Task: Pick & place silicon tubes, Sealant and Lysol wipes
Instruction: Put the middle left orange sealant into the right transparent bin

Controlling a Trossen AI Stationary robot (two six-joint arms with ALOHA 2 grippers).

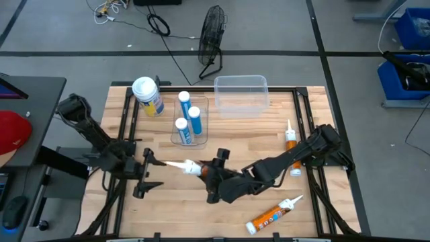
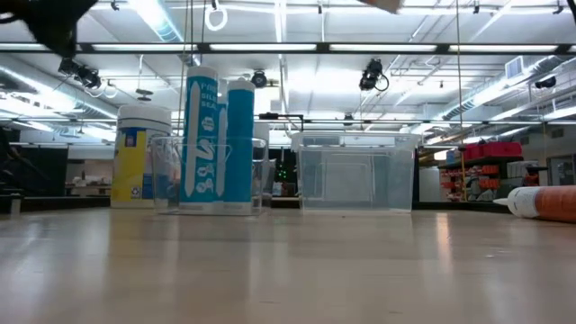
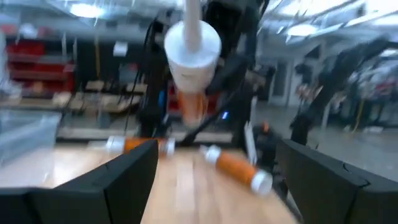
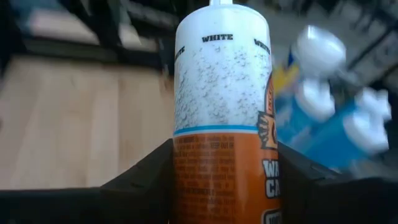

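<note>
High view: your right hand (image 1: pixel 207 176) holds a sealant tube (image 1: pixel 185 167) mid-table, nozzle aimed at the left hand (image 1: pixel 149 173), which stands wide and empty just beside the tip. Low view: Lysol wipes (image 2: pixel 142 155) upright beyond the hands, beside the blue tubes (image 2: pixel 219 142). Right wrist view: jaws clamp the tube's body. It's likely rigid, light, slick; grip mid-barrel, not the nozzle.

Two black jointed arms, left end effector (image 1: pixel 146 173) with flat matte fingers
</note>
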